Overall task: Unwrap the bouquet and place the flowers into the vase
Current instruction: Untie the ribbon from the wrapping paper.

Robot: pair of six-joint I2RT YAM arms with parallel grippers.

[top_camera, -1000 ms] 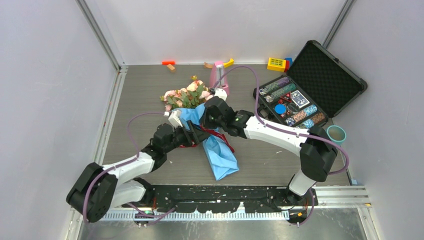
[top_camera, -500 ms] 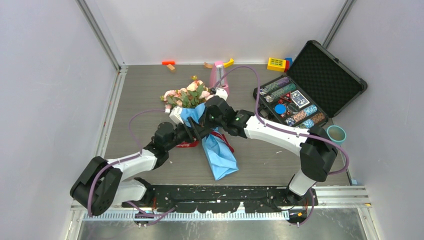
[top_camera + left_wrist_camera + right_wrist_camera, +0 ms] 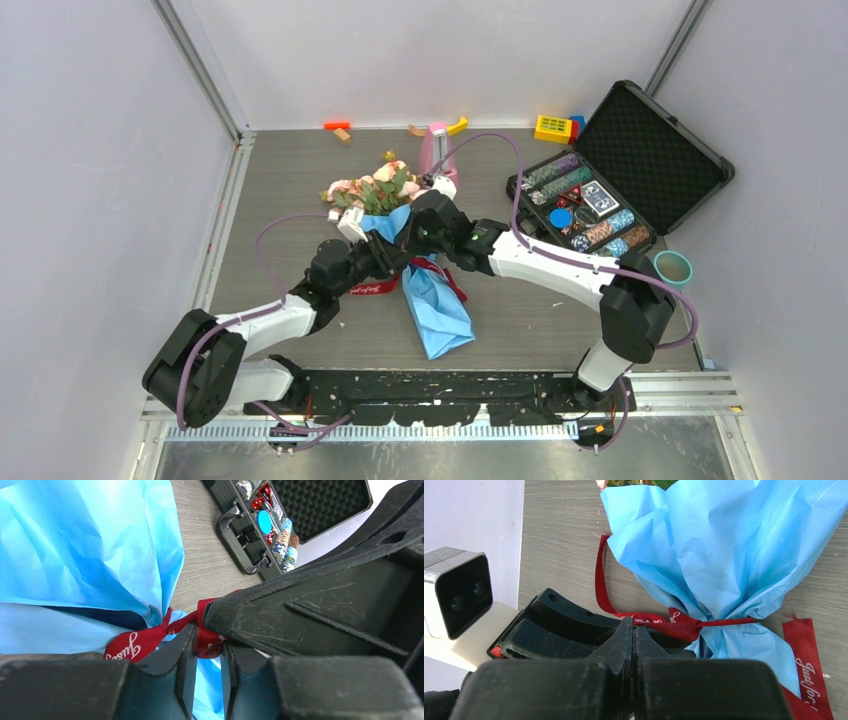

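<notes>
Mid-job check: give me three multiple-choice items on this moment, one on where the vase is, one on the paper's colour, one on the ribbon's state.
1. The vase stands: A at the left edge; B against the back wall; C just right of the open case.
2. The wrapping paper is: A green; B blue; C white.
3. The ribbon is: A knotted round the paper; B lying clear of it; C inside the vase.

C, since the top view shows it by the case's near right corner. B, since both wrist views show blue paper. A, since the right wrist view shows the knot cinching the paper's neck.
</notes>
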